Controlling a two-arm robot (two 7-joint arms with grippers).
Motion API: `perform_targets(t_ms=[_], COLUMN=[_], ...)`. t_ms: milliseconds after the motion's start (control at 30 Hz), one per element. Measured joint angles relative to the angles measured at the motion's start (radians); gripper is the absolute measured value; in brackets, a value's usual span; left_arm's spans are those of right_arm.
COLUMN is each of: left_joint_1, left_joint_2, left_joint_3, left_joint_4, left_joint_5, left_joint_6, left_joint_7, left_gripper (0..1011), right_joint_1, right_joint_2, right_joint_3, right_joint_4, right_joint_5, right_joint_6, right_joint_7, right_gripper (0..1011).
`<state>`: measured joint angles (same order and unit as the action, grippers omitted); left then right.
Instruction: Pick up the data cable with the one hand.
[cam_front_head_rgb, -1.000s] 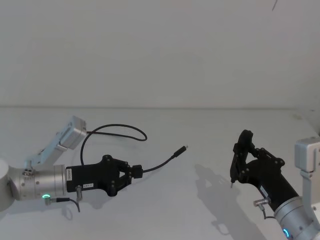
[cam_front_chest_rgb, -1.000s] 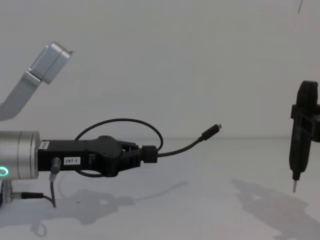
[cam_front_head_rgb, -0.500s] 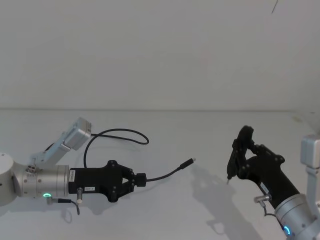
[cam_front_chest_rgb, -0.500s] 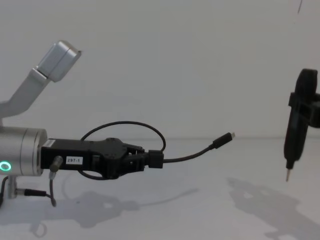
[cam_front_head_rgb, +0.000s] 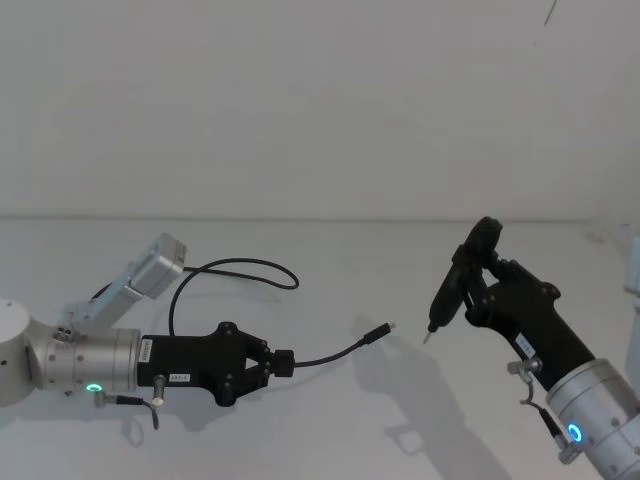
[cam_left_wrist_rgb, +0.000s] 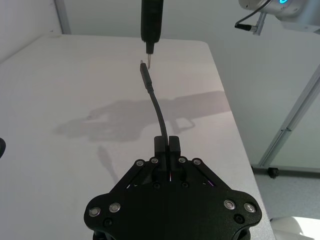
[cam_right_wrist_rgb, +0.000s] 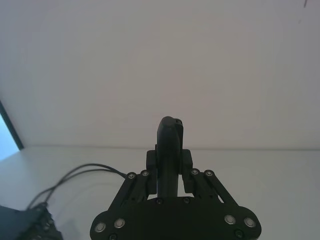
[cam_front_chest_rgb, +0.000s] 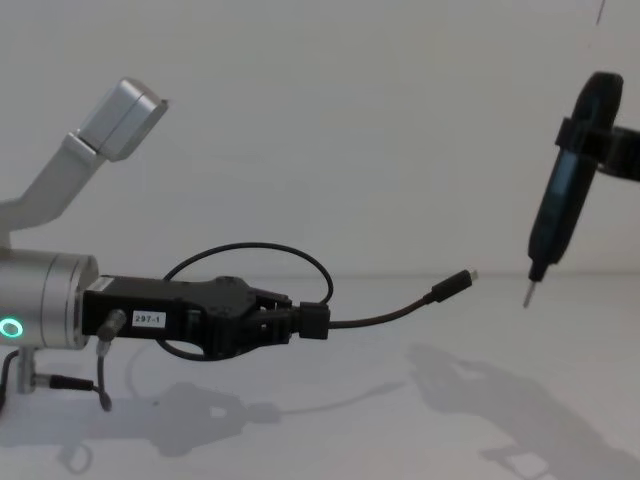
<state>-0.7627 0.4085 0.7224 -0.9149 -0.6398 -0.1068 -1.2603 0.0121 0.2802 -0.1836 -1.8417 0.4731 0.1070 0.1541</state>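
Note:
The data cable (cam_front_head_rgb: 325, 352) is a thin black cord held above the white table. My left gripper (cam_front_head_rgb: 275, 362), black with a white label, is shut on the thin cord itself. Behind the gripper the cord loops back (cam_front_head_rgb: 235, 268). In front it arcs up to a small plug with a silver tip (cam_front_chest_rgb: 455, 284), also seen in the left wrist view (cam_left_wrist_rgb: 143, 70). My right gripper (cam_front_head_rgb: 480, 288) is shut on a slim black pen-like tool (cam_front_chest_rgb: 560, 205). The tool's pointed tip (cam_front_head_rgb: 427, 337) hangs just right of the plug, apart from it.
A white table (cam_front_head_rgb: 330, 440) spreads under both arms and carries their shadows. A plain white wall stands behind it. The left arm's silver wrist camera (cam_front_chest_rgb: 115, 120) rises at the upper left of the chest view. The table's right edge (cam_left_wrist_rgb: 227, 100) shows in the left wrist view.
My right gripper has swung the pen-like tool up and to the left, bringing its tip close to the plug. My left gripper with the cable has shifted slightly right.

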Motion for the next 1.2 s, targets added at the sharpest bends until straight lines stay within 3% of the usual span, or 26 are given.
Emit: perform_targets(t_ms=[467,1200], left_joint_1=[-0.006,-0.009], left_joint_2=[-0.002,-0.003], left_joint_3=[0.004,0.006], left_joint_4=[0.006,0.009], left_joint_5=[-0.001,-0.001], left_joint_6=[0.002,0.004], left_joint_7=[-0.012,-0.016], left_gripper=[40,40], right_joint_1=[0.009,0.029], right_joint_2=[-0.021,-0.038], right_joint_3=[0.005,-0.019], right_joint_4=[-0.021,0.003], right_joint_5=[0.071,0.075], right_joint_6=[0.025,-0.015], right_joint_7=[0.014,0.003], right_gripper=[279,279])
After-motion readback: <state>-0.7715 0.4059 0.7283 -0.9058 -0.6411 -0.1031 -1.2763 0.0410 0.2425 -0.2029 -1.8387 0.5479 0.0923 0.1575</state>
